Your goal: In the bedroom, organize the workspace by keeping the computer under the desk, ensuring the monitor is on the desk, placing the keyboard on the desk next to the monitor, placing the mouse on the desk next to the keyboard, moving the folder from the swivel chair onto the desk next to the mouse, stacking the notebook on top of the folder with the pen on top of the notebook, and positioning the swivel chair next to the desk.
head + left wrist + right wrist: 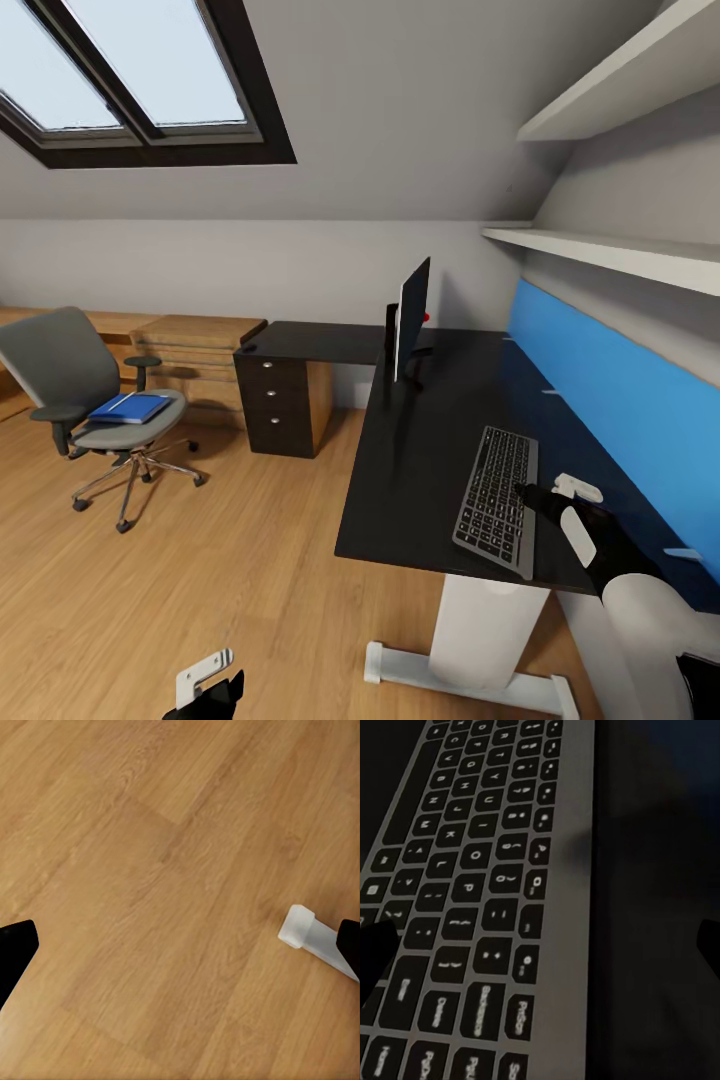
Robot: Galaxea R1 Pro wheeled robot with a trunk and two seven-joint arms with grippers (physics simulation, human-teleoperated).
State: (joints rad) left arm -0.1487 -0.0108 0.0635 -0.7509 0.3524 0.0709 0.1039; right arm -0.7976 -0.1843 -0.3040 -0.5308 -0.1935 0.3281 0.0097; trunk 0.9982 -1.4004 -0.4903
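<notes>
The keyboard [495, 500] lies flat on the desk [420, 440], near its front right end. My right gripper [550, 491] hovers open just over the keyboard's right edge; in the right wrist view the gripper [542, 949] straddles the keyboard's [472, 892] rim and the bare black top. The monitor [411, 318] stands upright further back. On the floor at left is the swivel chair [60, 375], with the blue folder [130, 407] on its seat. A small dark oval, perhaps the mouse [248, 348], sits on the desk's far end. My left gripper [208, 686] hangs open low over the floor [150, 870].
A black drawer unit [280, 405] carries the desk's far end and a white pedestal [490, 620] its near end; the pedestal's foot [315, 941] is close to my left gripper. Low wooden shelving [200, 345] lines the back wall. A blue panel [610, 390] and wall shelves [610, 255] bound the right side.
</notes>
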